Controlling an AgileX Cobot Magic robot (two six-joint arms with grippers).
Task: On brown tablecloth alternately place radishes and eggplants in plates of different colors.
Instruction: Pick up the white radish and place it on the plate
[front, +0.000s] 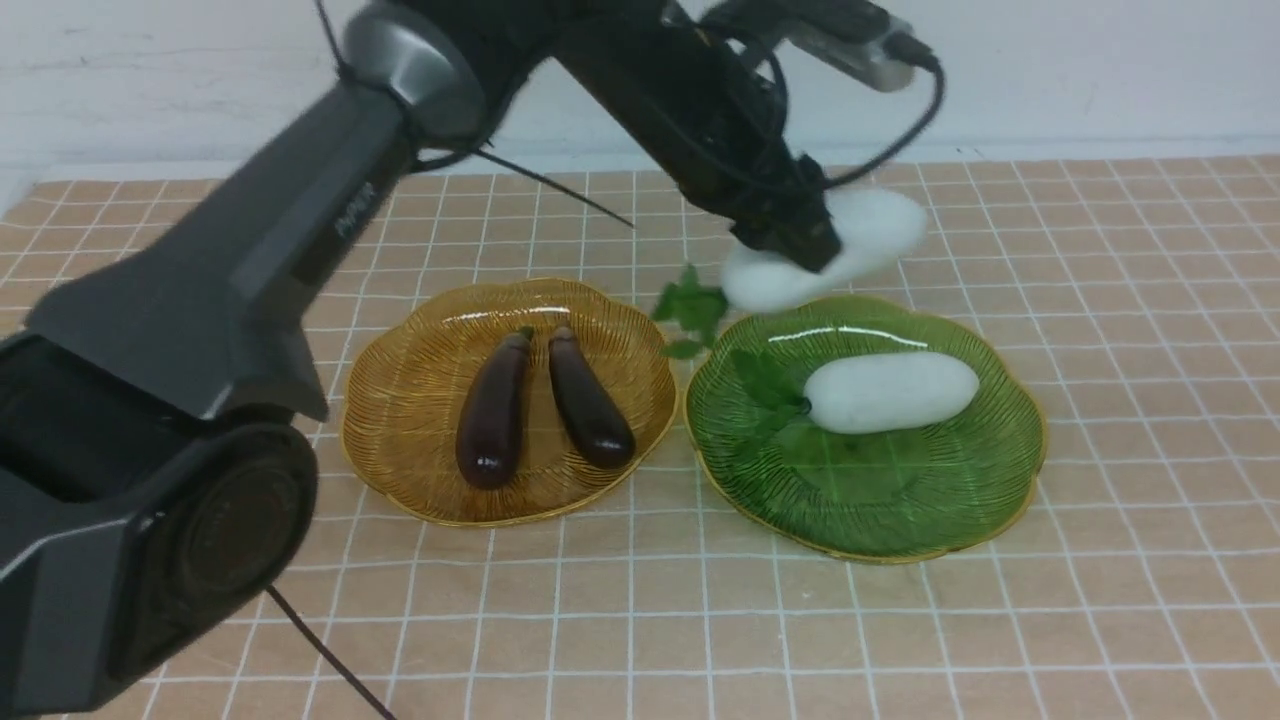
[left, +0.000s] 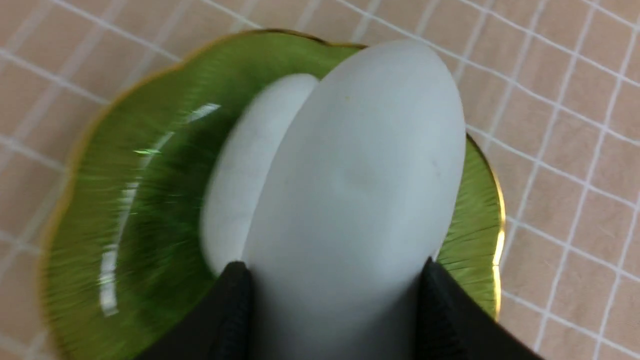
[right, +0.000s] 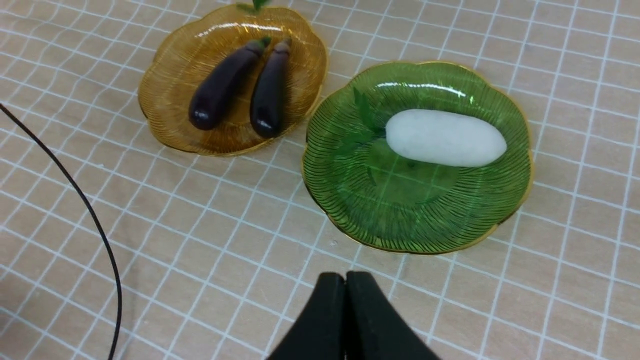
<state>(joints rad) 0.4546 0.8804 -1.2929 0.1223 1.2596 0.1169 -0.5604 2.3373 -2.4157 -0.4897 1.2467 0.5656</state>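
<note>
My left gripper (front: 800, 245) is shut on a white radish (front: 850, 245), held in the air above the far rim of the green plate (front: 870, 500); its green leaves (front: 690, 310) hang toward the amber plate. In the left wrist view this held radish (left: 360, 190) fills the space between both black fingers (left: 235, 305). A second radish (front: 890, 392) lies inside the green plate. Two dark purple eggplants (front: 495, 410) (front: 590, 400) lie side by side in the amber-yellow plate (front: 400, 400). My right gripper (right: 345, 300) is shut and empty, hovering over the brown tablecloth (right: 200, 250) on the near side of the green plate (right: 425, 220).
A thin black cable (right: 95, 225) curves across the cloth on the near side of the amber plate. My left arm's large dark links (front: 200, 330) fill the left of the front view. A white wall (front: 1100, 70) borders the far edge of the cloth.
</note>
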